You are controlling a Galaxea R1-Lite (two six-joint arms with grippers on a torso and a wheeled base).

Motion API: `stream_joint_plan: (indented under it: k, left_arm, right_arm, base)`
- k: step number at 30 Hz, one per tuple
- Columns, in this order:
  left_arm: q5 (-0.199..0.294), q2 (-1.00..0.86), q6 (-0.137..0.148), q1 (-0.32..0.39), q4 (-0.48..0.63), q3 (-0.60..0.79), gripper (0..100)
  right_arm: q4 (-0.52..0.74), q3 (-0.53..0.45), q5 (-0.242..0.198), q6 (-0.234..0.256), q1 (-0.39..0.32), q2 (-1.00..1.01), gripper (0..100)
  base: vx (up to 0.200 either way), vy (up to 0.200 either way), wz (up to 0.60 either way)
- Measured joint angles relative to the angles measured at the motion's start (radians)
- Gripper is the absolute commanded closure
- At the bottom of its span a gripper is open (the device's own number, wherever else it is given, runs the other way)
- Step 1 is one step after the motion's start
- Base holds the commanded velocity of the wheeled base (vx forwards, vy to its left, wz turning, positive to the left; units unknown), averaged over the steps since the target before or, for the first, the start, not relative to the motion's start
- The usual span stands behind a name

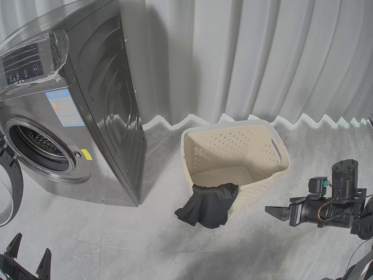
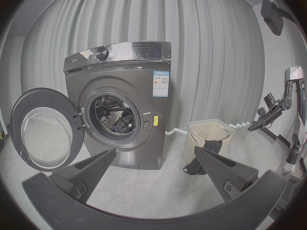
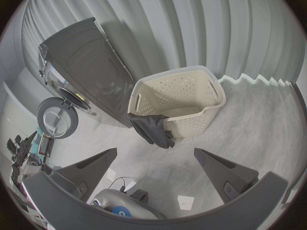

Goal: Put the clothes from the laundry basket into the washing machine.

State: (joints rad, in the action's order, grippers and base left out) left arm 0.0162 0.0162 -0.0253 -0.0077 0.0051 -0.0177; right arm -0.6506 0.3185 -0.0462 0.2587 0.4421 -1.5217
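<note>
Cream perforated plastic laundry basket (image 1: 237, 126), limp black garment (image 1: 210, 206) draped over its near rim, trailing outside, boxy brushed-grey washing machine (image 1: 105, 98) left of the basket, round door (image 2: 44, 128) open, crumpled dark clothes (image 2: 123, 124) in drum, left gripper (image 2: 155, 150) and right gripper (image 3: 155, 150) fingers spread, grasping nothing.

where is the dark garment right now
In the head view the dark garment hangs over the near rim of the laundry basket, trailing down its outer wall, to the right of the washing machine.
</note>
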Motion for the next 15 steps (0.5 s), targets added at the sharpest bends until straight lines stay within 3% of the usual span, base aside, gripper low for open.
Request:
stream_joint_plan:
  k: [5, 15]
  left_arm:
    - [0.0, 0.0, -0.001, 0.0, 0.0, 0.0, 0]
    - [-0.001, 0.0, -0.002, 0.0, -0.001, 0.0, 0]
  right_arm:
    - [-0.033, 0.051, 0.067, 0.038, 0.04, -0.107, 0]
    - [-0.044, 0.123, 0.108, 0.067, 0.084, -0.24, 0]
  base:
    - [0.0, 0.0, 0.0]
    - [0.0, 0.0, 0.0]
